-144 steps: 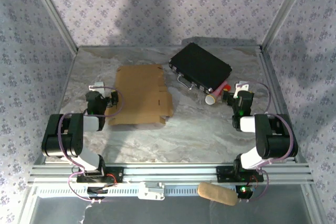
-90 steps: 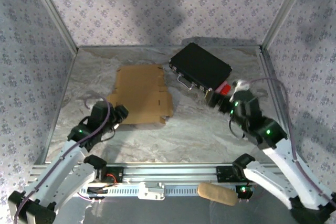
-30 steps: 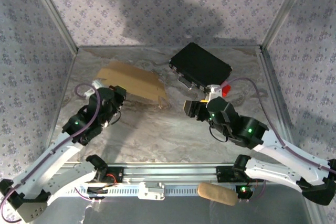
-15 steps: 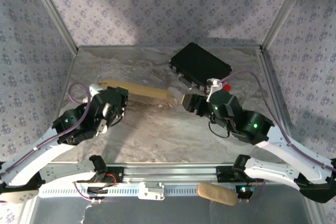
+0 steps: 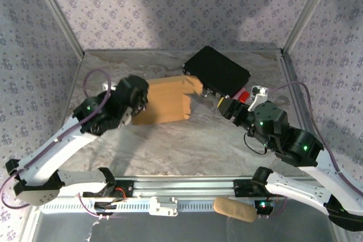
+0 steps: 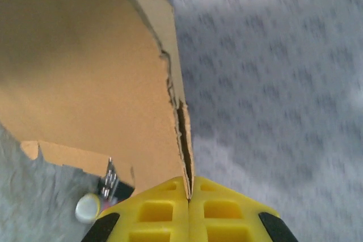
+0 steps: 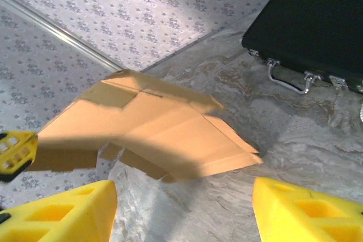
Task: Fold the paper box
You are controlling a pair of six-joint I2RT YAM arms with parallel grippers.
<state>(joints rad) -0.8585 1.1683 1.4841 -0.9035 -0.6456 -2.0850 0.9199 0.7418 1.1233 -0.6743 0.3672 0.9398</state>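
Above the left side of the surface (image 5: 170,145), the left end effector (image 6: 189,188) pinches one edge of the paper box (image 5: 167,100) and holds it up, tilted. The right end effector (image 5: 228,107) gapes wide beside the shut black case (image 5: 218,72).

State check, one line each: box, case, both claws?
Box: lifted and tilted, a sheet with bent flaps, not yet folded up.
Left claw: shut on the box edge.
Right claw: open, empty, short of the box.
Case: shut, lying flat.
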